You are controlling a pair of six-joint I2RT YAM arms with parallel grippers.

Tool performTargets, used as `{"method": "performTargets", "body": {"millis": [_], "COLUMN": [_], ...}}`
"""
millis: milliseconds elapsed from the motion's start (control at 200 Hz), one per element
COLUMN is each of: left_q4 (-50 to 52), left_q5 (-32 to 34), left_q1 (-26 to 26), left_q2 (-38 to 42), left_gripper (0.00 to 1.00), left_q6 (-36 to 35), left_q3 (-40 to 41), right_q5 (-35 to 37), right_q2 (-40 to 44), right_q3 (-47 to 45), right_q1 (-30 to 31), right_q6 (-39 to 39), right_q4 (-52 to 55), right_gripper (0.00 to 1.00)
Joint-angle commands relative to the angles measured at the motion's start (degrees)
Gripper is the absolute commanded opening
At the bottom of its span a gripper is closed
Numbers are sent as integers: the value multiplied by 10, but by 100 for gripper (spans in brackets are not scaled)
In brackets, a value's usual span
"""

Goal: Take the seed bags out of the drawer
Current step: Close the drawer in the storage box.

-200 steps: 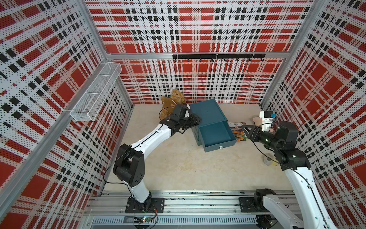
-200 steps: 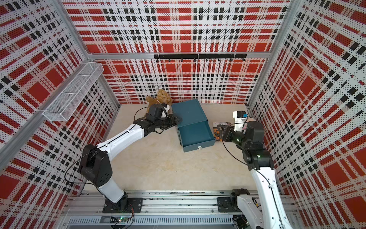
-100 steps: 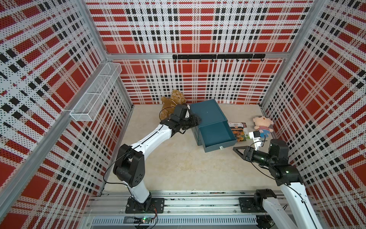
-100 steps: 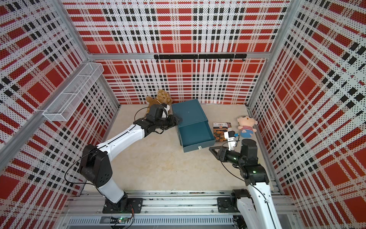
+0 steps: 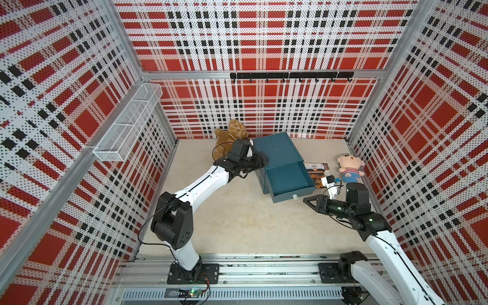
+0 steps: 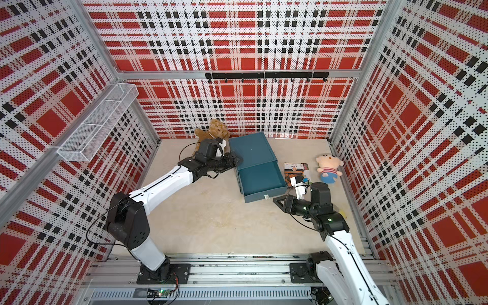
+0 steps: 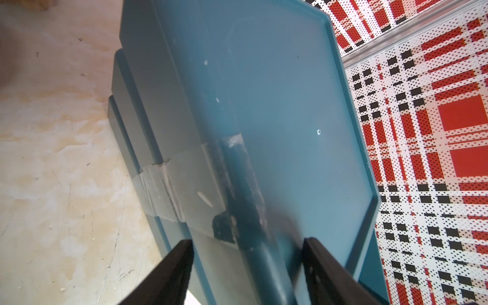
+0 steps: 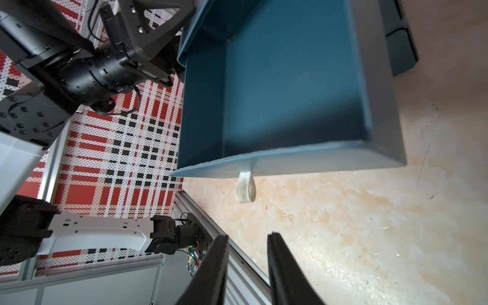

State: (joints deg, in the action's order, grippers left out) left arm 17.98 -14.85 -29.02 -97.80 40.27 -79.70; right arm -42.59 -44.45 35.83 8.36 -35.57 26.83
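Observation:
The teal drawer [image 5: 294,194] [image 6: 264,192] stands pulled out of its cabinet [image 5: 277,149] [image 6: 250,149], and its inside [image 8: 290,92] is bare. The seed bags [image 5: 315,171] [image 6: 295,170] lie flat on the table just right of the drawer, orange print up, with their near end behind my right wrist camera. My left gripper [image 5: 264,161] [image 6: 237,159] [image 7: 248,240] is shut on the cabinet's upper left edge. My right gripper [image 5: 306,199] [image 6: 276,200] [image 8: 247,235] hovers low off the drawer's front right corner, open a little and holding nothing. The white pull tab [image 8: 245,187] is ahead of it.
A brown teddy bear [image 5: 232,134] [image 6: 214,130] sits behind the left wrist at the back wall. A pink doll in a striped shirt [image 5: 350,169] [image 6: 328,169] lies right of the bags. A wire basket [image 5: 126,124] hangs on the left wall, and a hook rail [image 5: 290,76] on the back wall.
My right arm has drawn back from above the bags and the doll towards the front and sunk beside the drawer's front corner. The left arm has not moved.

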Motion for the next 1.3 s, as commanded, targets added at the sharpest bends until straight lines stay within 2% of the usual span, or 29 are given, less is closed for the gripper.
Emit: {"method": "performTargets", "body": {"millis": [0, 711, 1293], "left_q4": [86, 86, 85], "left_q5": [32, 36, 37], "left_q1": [-2, -5, -9], "left_q2": [-17, -22, -24], "left_gripper": [70, 70, 70], "left_q6": [-7, 0, 2], "left_q3": [20, 16, 19], "right_q5": [29, 51, 116], "right_q2": [-11, -115, -234], "right_q3": [14, 58, 121], "right_q1": [3, 12, 74], "right_q6": [-1, -18, -53], "right_q4": [-42, -120, -219], "right_gripper": [33, 34, 34]}}
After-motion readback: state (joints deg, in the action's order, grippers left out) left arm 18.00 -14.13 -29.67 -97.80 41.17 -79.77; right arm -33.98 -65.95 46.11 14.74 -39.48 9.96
